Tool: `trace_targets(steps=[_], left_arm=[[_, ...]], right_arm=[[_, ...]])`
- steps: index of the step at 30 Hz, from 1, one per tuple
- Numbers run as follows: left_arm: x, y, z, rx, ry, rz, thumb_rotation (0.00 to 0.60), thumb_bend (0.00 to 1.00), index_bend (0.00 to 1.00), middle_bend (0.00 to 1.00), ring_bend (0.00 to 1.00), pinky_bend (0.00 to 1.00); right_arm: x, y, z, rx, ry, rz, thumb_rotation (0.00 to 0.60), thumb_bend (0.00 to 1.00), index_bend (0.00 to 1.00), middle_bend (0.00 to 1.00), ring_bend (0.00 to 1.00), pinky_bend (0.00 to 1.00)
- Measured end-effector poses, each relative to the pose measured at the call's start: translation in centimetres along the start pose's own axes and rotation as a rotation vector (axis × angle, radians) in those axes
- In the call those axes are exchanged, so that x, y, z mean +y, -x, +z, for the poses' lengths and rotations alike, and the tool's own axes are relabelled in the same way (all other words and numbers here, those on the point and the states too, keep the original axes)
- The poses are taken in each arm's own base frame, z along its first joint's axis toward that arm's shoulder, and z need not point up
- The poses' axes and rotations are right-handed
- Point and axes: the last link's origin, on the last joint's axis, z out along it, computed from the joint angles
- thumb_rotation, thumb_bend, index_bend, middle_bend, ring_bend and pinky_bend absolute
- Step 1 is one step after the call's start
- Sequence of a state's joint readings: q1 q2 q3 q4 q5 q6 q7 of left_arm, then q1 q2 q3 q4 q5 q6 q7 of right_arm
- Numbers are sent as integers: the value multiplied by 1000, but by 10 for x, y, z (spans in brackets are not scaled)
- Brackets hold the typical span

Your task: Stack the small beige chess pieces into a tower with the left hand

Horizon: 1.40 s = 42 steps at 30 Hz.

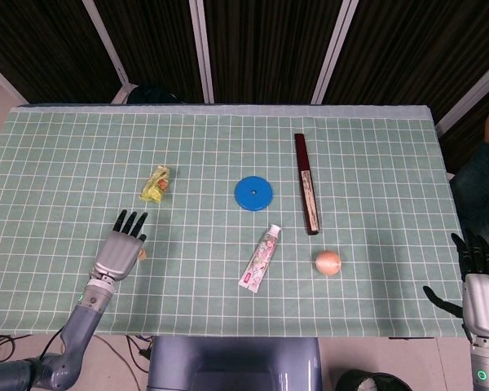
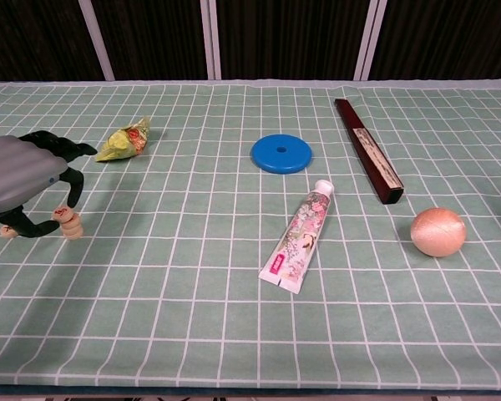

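Observation:
In the chest view my left hand [image 2: 21,180] hovers at the table's left side. Its thumb and a finger pinch a small beige chess piece [image 2: 63,214]. That piece sits right on top of a stack of two beige pieces [image 2: 73,229] standing on the mat; whether they touch I cannot tell. Another piece [image 2: 6,230] peeks out behind the thumb. In the head view the left hand [image 1: 119,248] covers most of the pieces; only a beige speck [image 1: 143,254] shows at its right. My right hand [image 1: 481,287] rests open at the front right corner, holding nothing.
On the green checked mat [image 2: 192,317] lie a yellow-green snack packet [image 2: 125,140], a blue disc [image 2: 281,154], a dark red long box [image 2: 367,150], a toothpaste tube [image 2: 301,234] and a peach-coloured ball [image 2: 438,231].

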<state>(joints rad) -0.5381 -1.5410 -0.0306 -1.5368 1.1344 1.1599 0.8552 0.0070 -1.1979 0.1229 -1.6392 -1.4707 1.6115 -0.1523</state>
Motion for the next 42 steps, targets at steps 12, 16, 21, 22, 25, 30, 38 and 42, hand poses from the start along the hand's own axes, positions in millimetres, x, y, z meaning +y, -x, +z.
trace_targets(steps=[12,16,21,22,25,30,38,42], left_arm=[[3,0,0,6,9,4,600,316,465,0,0,0],[2,0,-1,6,8,5,600,316,461,0,0,0],[3,-1,0,10,9,6,600,316,449,0,0,0],[3,-1,0,10,9,6,600,316,448,0,0,0],[3,-1,0,10,9,7,600,316,444,0,0,0],[3,-1,0,9,8,9,600,316,437,0,0,0],[-1,-3,-4,25,-2,0,600,315,401,0,0,0],[-12,-5,-11,40,-39,-11,600,313,387,0,0,0]], right_arm=[[0,0,0,0,-1,0,600,233,81,13,0,0],[0,0,0,0,0,0,600,232,81,13,0,0],[0,0,0,-1,0,-1,600,233,81,13,0,0],[0,0,0,0,0,-1,600,233,81,13,0,0],[0,0,0,0,1,0,600,232,80,13,0,0],[0,0,0,-1,1,-1,600,232,81,13,0,0],[0,0,0,0,1,-1,600,232,81,13,0,0],[0,0,0,-1,1,-1,600,233,81,13,0,0]])
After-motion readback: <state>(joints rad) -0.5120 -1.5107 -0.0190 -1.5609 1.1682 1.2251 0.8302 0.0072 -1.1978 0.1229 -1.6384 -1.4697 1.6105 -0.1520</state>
